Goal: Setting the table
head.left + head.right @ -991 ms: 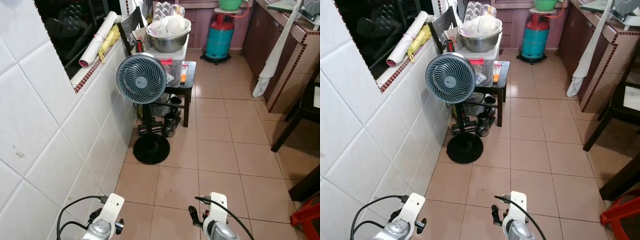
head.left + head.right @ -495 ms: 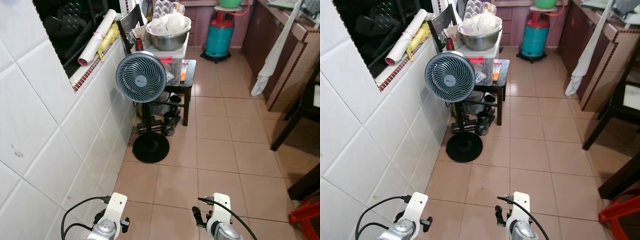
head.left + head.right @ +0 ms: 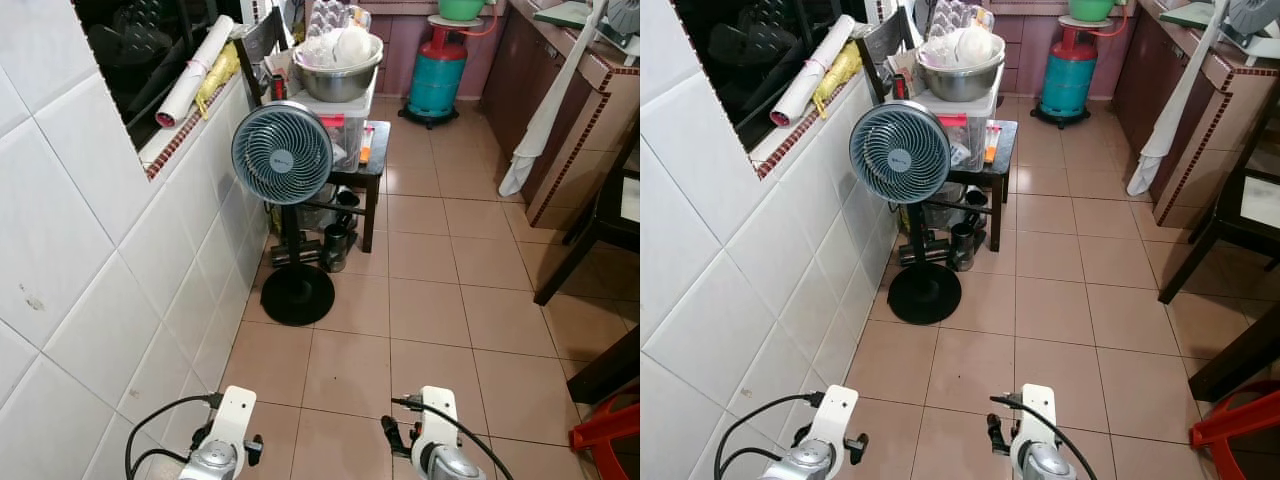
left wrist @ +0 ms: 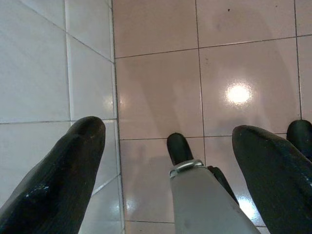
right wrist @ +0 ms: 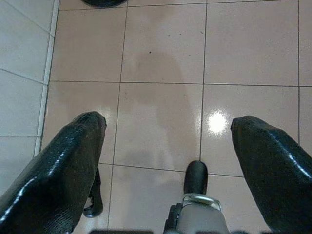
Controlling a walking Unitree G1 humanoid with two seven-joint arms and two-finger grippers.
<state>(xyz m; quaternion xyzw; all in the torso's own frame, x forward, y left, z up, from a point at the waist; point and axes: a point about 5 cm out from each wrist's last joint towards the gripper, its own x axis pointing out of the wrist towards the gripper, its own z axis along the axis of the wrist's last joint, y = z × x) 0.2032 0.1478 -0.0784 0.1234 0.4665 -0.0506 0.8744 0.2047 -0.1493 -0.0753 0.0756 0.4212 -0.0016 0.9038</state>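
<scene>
Both your left end effector (image 4: 168,161) and right end effector (image 5: 168,156) hang spread and empty; walking ahead, you risk clipping the fan (image 3: 283,155) close on your left.

left arm (image 3: 222,445): silver, white wrist block, looped black cable | right arm (image 3: 437,450): silver, white block, black cable | left gripper (image 4: 165,161): two glossy black fingers | right gripper (image 5: 165,151): same black fingers
</scene>
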